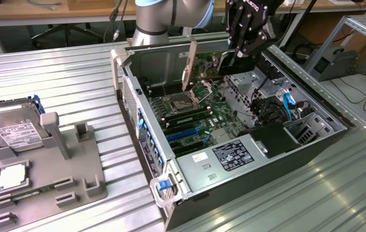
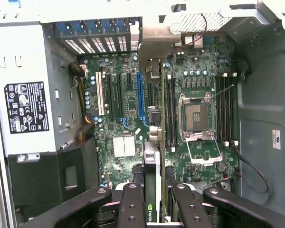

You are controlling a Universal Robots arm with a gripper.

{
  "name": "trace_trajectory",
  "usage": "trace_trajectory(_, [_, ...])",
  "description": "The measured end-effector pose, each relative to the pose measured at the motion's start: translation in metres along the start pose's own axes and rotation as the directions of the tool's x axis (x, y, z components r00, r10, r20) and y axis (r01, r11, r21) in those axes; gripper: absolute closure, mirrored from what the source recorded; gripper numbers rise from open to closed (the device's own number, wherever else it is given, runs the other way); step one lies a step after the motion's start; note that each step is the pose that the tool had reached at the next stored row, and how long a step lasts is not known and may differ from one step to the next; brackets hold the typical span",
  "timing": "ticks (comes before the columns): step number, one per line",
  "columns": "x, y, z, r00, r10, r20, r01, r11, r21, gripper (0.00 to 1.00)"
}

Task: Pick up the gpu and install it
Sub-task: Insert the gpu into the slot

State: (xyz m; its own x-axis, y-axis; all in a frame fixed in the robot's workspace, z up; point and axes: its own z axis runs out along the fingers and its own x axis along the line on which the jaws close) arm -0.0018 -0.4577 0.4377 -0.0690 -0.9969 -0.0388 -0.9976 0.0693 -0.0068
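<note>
From where I stand the tool [image 1: 241, 53] hangs over the open case [image 1: 312, 113], partly closed, its fingers [image 2: 131, 204] clamped on the two flat faces of the gpu [image 1: 230, 65]. The card is clear of the bench [image 1: 54, 77] and of the grey tray [image 1: 41, 179], held edge-down under the tool and above the motherboard [image 1: 218, 108], not touching it as far as I can tell. In the wrist view the gpu [image 2: 152, 166] is edge-on between the fingers, and its long axis runs the same way as the expansion slots. The blue slot [image 2: 141, 95] lies alongside the card, a touch to one side of the card's line, so I judge the card is squared up but not yet over its slot. In the exterior view the blue slots [image 1: 183, 134] sit nearer the camera than the tool, past the CPU socket [image 1: 183, 102]. The bench is ribbed metal sheet; on the tray at the exterior view's left stand a hard drive [image 1: 12, 130] and a memory stick [image 1: 25, 193]. Behind are wooden desks, trailing cables and an aluminium frame [image 1: 363, 29].
</note>
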Motion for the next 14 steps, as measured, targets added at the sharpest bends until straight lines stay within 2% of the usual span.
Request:
trace_trajectory(2, [0.000,0.0043,0.0000,1.0000,0.000,0.0002,0.000,1.0000,0.0000,0.73])
trace_trajectory(14, [0.001,0.0182,0.0016,1.0000,0.000,0.0002,0.000,1.0000,0.0000,0.73])
